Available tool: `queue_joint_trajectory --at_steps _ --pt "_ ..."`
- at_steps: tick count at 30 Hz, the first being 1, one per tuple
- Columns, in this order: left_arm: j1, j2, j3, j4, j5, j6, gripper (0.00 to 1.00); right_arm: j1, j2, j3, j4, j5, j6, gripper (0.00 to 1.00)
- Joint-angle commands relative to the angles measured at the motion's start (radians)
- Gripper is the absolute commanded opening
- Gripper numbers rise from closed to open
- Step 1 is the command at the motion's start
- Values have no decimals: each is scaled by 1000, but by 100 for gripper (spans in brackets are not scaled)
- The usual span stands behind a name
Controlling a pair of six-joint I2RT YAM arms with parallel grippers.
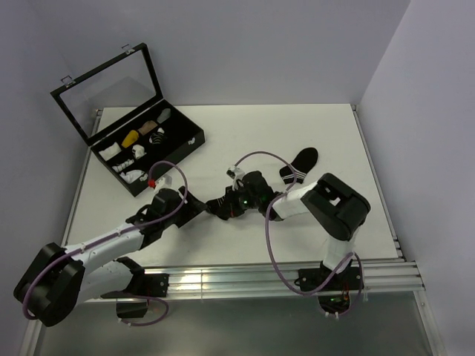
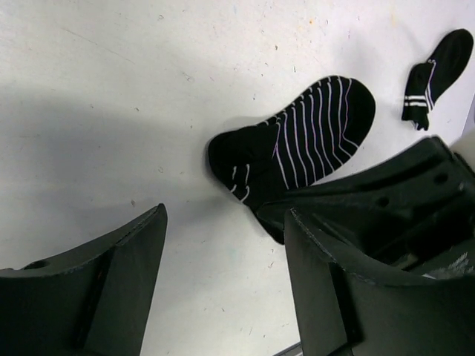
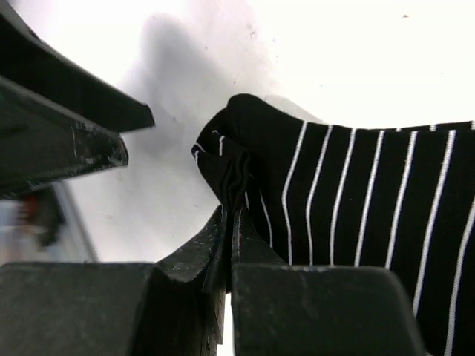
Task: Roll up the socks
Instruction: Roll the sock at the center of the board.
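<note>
One sock [image 2: 312, 133] lies right of the box [image 1: 189, 148], our right gripper [image 3: 230, 222] clamped on its folded end, our left gripper [image 2: 225, 222] apart beside it. The other sock [image 1: 300, 165] lies flat farther right; we judge rolling barely begun.

We see a black fabric sock [image 2: 319, 130] crossed by thin white stripes along its foot, and a second black fabric sock [image 1: 303, 159] with two white bands near its cuff. The flat tabletop [image 1: 297, 126] is white, the hinged box [image 1: 191, 141] black, and the arm cables [image 1: 260, 153] purple.
</note>
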Motion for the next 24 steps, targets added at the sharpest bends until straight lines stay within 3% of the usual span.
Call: queue_joint_trajectory --at_steps 1,5,16,24 --pt "1 23 -4 85 16 19 69 -54 72 -14 176 -194 153 0" --pt "1 83 8 122 54 44 69 -109 151 -11 257 -288 283 0" --pt "2 219 27 171 94 51 65 -140 220 33 133 -313 302 0" --pt "1 295 59 171 94 64 56 -157 231 41 135 -331 316 0"
